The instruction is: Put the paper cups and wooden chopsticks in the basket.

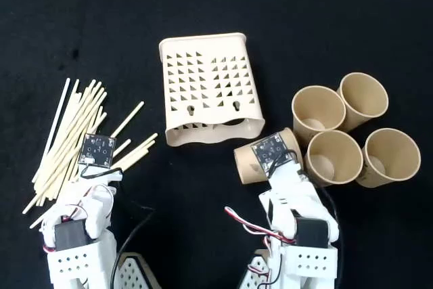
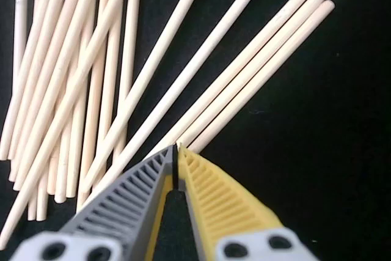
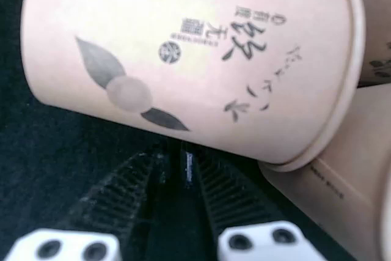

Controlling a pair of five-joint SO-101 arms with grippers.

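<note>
Hovering clenched beside the tipped paper cup (image 3: 183, 59), the right gripper (image 3: 183, 154) should probably take its stiff rim, since it looks light and crushable, while the left gripper (image 2: 177, 150), clenched too, faces thin, slippery-looking wooden chopsticks (image 2: 91, 77) near the tabletop's (image 1: 203, 11) left edge.

Room light: bright and even, falling from overhead.
Matte black table cloth (image 1: 338, 25): swallows the light and carries almost no cast shadow.
Cream perforated plastic basket (image 1: 211, 89): brightest item, its top face nearly washed out.
Four upright tan paper cups (image 1: 333, 157): inner walls part shaded, floors paler.
Pale round wooden chopsticks (image 2: 91, 77): evenly lit, with thin dark gaps between them.
Tan paper cup lying on its side (image 3: 183, 59): soft pale glare on the upper flank, underside dimmer.
Right gripper (image 3: 183, 166): dark, in that cup's shade.
</note>
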